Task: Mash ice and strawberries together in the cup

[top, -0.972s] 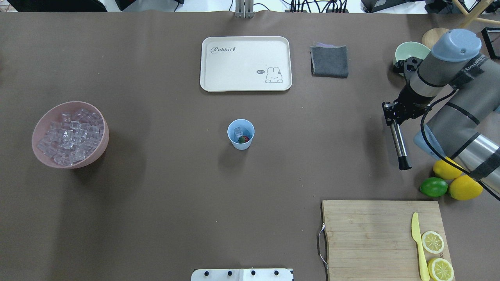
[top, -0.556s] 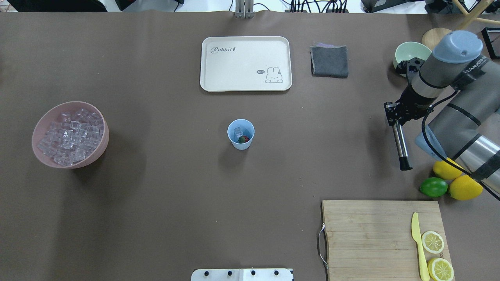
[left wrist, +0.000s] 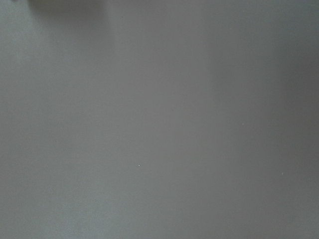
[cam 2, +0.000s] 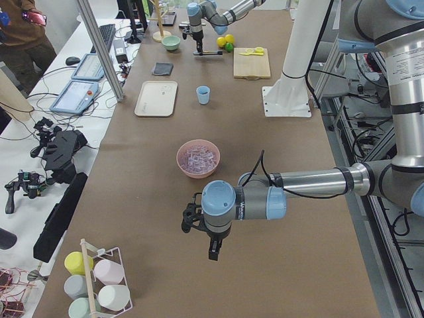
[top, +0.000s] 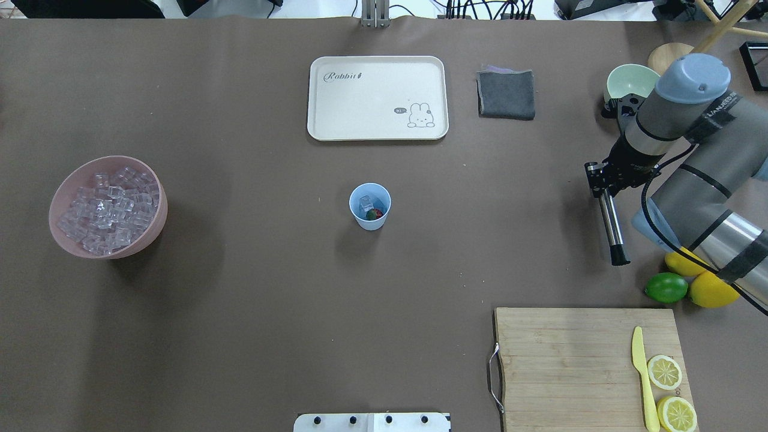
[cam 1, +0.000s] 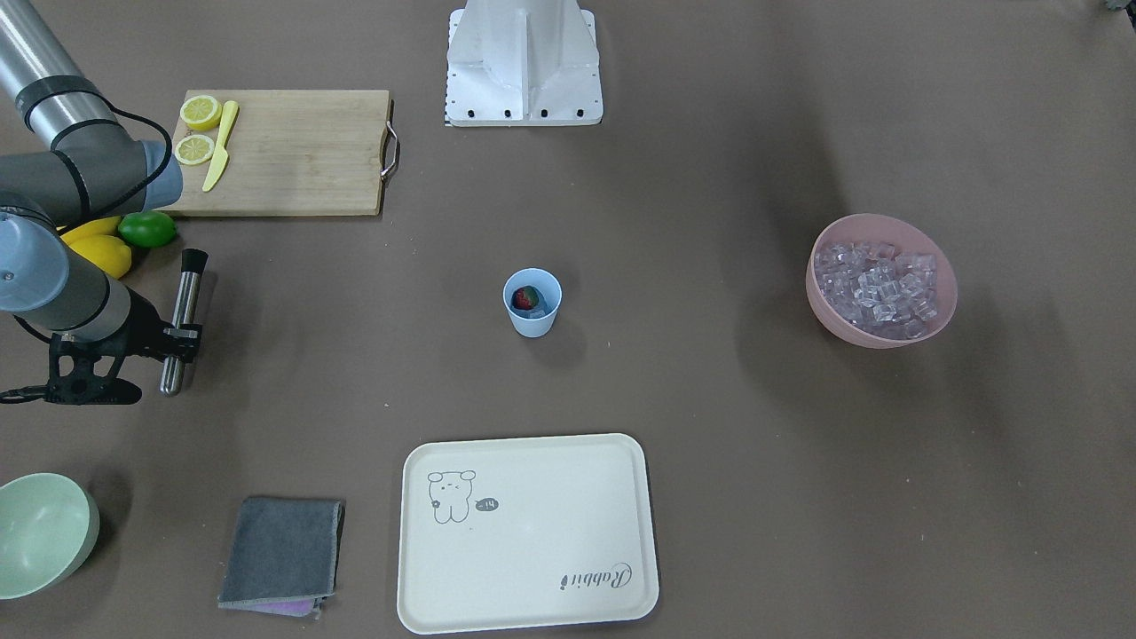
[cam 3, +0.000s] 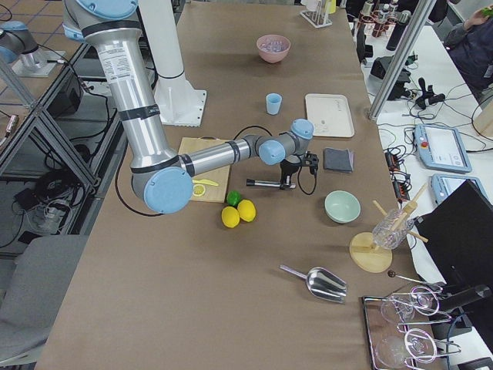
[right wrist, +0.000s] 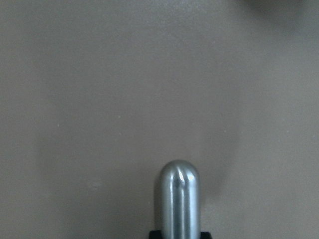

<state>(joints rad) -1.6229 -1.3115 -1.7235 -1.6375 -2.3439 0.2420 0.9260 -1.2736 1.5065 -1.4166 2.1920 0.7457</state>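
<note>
Over by the bench's [top: 240, 300] right edge, the right arm [top: 690, 138] bends low and the right claw [top: 600, 180] pinches a metal masher [top: 612, 225] near its rounded end, the rod level, black tip toward the robot's edge. The left claw [cam 2: 212, 250] points down near the left edge; spread or pressed together, I cannot tell. Midway between those edges the light-blue cup [top: 369, 207] stands upright, a clear ice cube [top: 366, 204] and a red, green-capped strawberry [top: 375, 213] side by side inside.
</note>
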